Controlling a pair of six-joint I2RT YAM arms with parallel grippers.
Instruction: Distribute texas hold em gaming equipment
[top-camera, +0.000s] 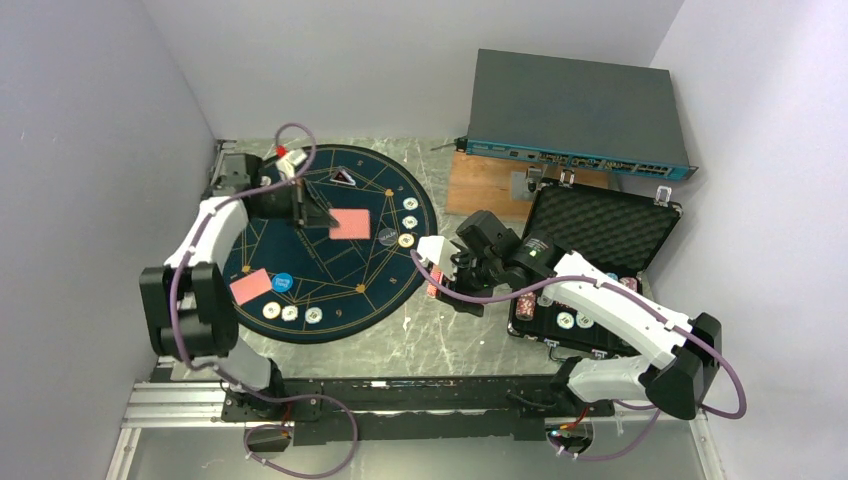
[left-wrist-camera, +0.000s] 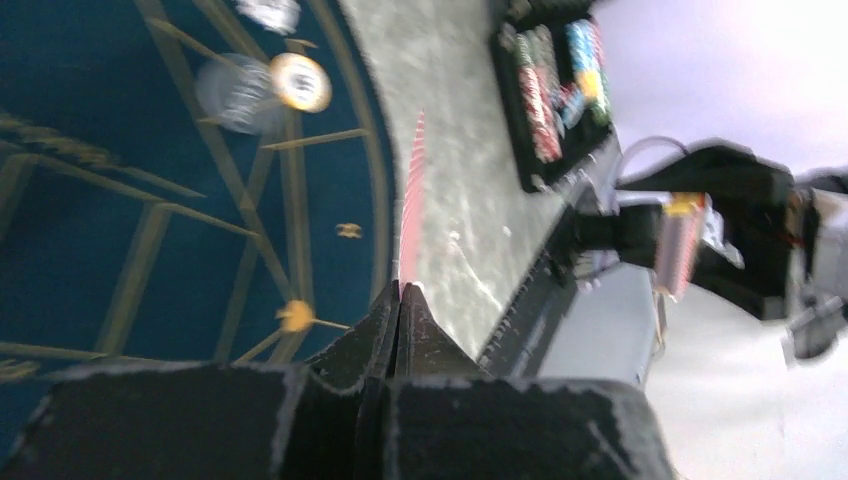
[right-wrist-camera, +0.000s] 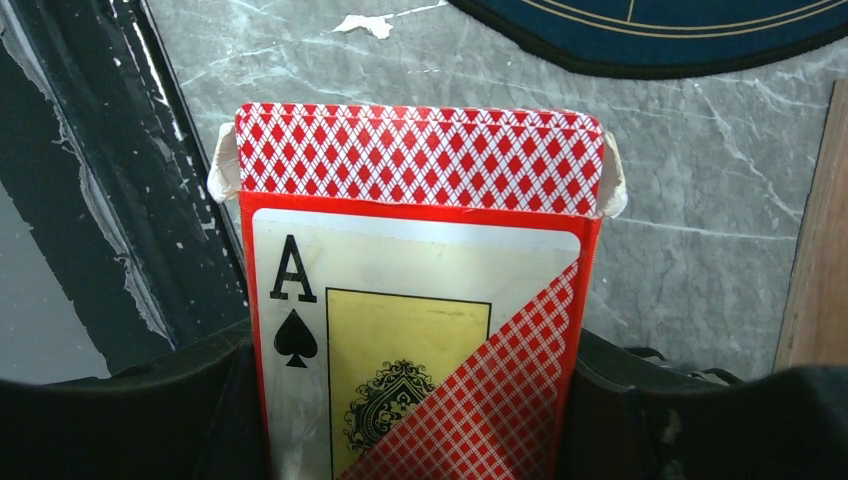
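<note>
Grey marble tabletop (top-camera: 450, 340) under pale walls is your work surface, with the round navy mat (top-camera: 340, 270) lying on its left half.

Your left gripper (left-wrist-camera: 400, 292) is over the far part of the mat, its fingers pressed together on the edge of a red-backed playing card (top-camera: 352, 223). From the left wrist you see that card edge-on, standing straight out from the fingertips. It does not touch the mat.

Your right gripper (top-camera: 440, 283) is just off the mat's right rim, above bare marble. It is clamped on a red card box (right-wrist-camera: 420, 260) printed with the ace of spades, one finger on each side.

On the near left of the mat a second red-backed card (top-camera: 250, 286) lies flat, with a blue disc (top-camera: 283, 283) just beside it and a row of three whitish chips (top-camera: 290, 313) below. More chips (top-camera: 410, 222) line the mat's right rim.

Further right, the black foam-lined case (top-camera: 610, 225) stands open with chips (top-camera: 570, 320) in its tray, partly behind your right arm.
</note>
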